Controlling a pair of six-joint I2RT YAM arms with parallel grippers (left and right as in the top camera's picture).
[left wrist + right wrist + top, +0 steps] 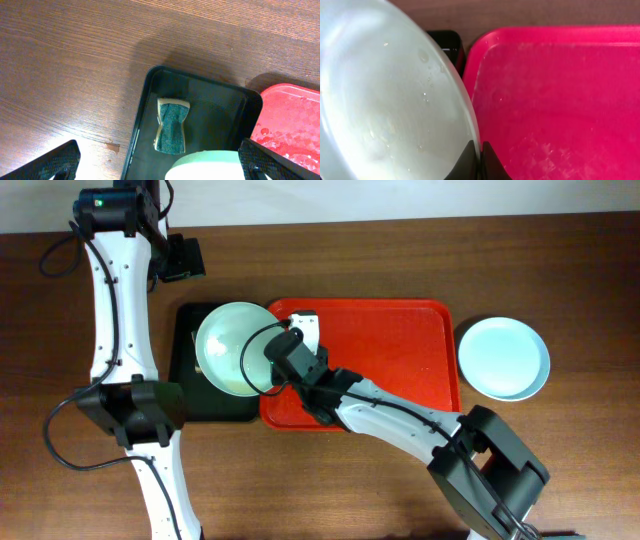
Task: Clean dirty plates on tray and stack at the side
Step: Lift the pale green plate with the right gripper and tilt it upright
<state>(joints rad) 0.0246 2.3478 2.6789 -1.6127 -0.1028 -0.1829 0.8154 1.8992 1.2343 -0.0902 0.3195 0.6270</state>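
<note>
Now right tool [480,159] pinches rim of mint plate [230,345]; plate covers much of black tray [215,110]. Also left tool [183,258] spread wide, empty. Only left wrist view shows whole sponge [172,125].

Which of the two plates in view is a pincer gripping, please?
The pale mint green plate, pinched at its rim by the right pincer over the black tray; the pale blue plate lies free beside the red tray.

A dark brown wood-grain table [75,60] spreads ahead of the fingers [57,161] of the left gripper [160,166], with a pale sheen of light just beyond the left-hand finger, a soft shadow farther ahead, and a pale strip [400,195] past its far edge.
</note>
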